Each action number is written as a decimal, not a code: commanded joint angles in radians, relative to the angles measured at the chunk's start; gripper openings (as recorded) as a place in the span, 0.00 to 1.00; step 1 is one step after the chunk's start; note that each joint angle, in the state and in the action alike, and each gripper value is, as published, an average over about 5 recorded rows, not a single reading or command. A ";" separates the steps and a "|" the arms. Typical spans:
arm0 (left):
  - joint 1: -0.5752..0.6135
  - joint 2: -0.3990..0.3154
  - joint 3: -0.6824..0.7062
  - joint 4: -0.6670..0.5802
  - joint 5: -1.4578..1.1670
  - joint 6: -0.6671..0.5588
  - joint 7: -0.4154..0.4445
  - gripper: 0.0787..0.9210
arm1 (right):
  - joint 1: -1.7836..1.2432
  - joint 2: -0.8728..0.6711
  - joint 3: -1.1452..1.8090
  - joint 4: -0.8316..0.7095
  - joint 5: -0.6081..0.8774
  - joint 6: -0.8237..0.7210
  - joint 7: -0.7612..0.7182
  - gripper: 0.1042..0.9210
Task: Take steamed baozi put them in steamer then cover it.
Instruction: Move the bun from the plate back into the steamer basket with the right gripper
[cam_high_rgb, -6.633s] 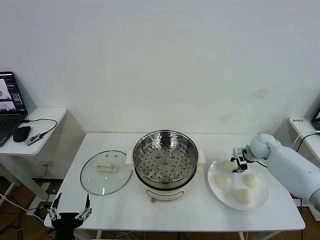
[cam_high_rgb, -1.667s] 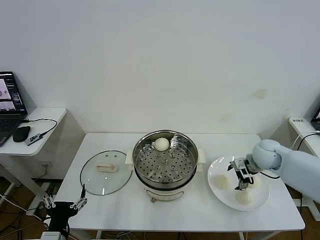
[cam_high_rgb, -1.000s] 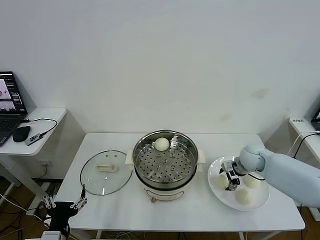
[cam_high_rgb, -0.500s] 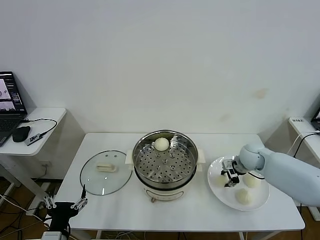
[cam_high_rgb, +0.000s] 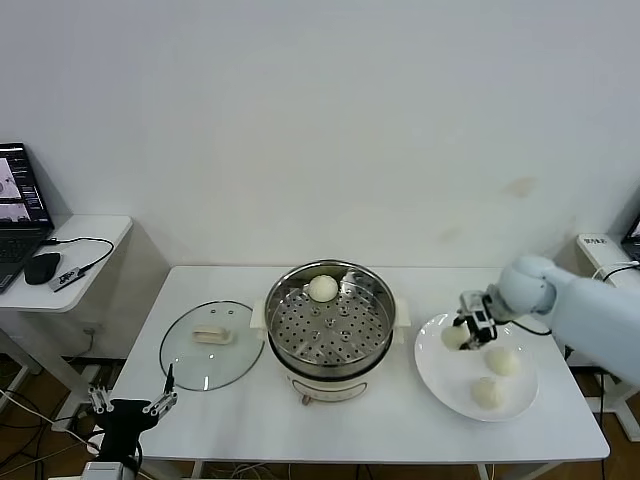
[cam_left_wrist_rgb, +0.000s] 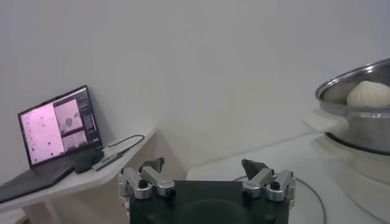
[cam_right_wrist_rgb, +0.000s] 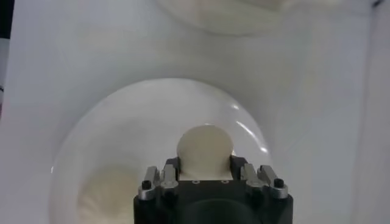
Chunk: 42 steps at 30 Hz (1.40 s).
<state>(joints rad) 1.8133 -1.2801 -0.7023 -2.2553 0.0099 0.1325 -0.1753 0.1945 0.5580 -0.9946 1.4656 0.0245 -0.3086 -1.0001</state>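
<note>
- Steamer (cam_high_rgb: 331, 322) mid-table, one steamed baozi (cam_high_rgb: 323, 288) already at the far side of its perforated tray; best to set the next bun on a bare patch of tray, clear of that one and of the rim.
- Plate (cam_high_rgb: 445, 377) to the robot's right of the steamer, two buns (cam_high_rgb: 502, 361) (cam_high_rgb: 487, 392) resting on it.
- Cover (cam_high_rgb: 212, 343) flat on the table on the steamer's left side, handle up, not yet needed.
- Right gripper (cam_high_rgb: 470, 329) over the plate's near-steamer edge, jaws clamped on a baozi (cam_right_wrist_rgb: 205, 149); bun looks just raised off the plate, judging by head view.
- Carry tip: dough is soft, so hold the squeeze gentle, lift straight up to clear the plate and steamer wall, then travel across and lower before releasing.
- Left gripper (cam_left_wrist_rgb: 206, 181) parked high off the table's front-left corner, jaws spread wide, holding nothing.
- Hard to see: the gripper body hides the lower half of the held bun in the wrist view, so contact with the plate can't be confirmed.
- Steamer's edge is at the top of the right wrist view; left wrist view shows its rim, side wall and handle, and the placed bun's top.
</note>
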 joint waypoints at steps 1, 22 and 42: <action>-0.002 0.008 0.008 -0.016 0.001 0.002 0.000 0.88 | 0.409 -0.013 -0.213 0.108 0.175 -0.022 -0.009 0.51; -0.025 -0.003 -0.017 -0.036 0.000 0.007 0.001 0.88 | 0.411 0.586 -0.293 -0.013 0.516 -0.268 0.183 0.52; -0.037 -0.010 -0.023 -0.029 -0.010 0.007 0.001 0.88 | 0.233 0.773 -0.287 -0.202 0.458 -0.316 0.193 0.52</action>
<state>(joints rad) 1.7773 -1.2904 -0.7248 -2.2861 -0.0003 0.1402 -0.1743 0.4837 1.2469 -1.2768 1.3267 0.4833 -0.6025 -0.8195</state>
